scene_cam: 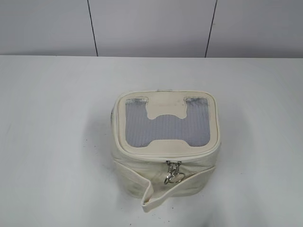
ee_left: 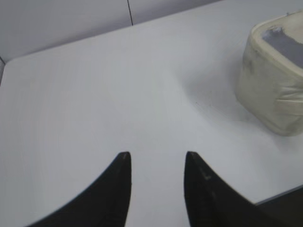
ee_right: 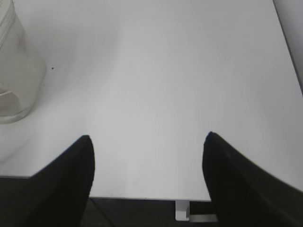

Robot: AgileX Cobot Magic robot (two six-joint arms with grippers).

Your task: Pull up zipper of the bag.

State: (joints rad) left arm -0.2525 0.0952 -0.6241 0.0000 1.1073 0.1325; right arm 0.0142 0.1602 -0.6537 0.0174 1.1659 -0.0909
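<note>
On the middle of the white table (scene_cam: pixel 52 142) I see the bag (scene_cam: pixel 163 142) sitting upright, mesh window facing up; its zipper (scene_cam: pixel 166 158) runs round the top panel's rim, with the two silver sliders (scene_cam: pixel 173 166) side by side at the near front, ring pulls hanging down; a loose strap (scene_cam: pixel 158 196) droops from the front. My left gripper (ee_left: pixel 156 163) hovers well apart from the bag, fingers spread over bare table; my right gripper (ee_right: pixel 147 144) sits at the near table edge, fingers spread wider, gripping nothing.
</note>
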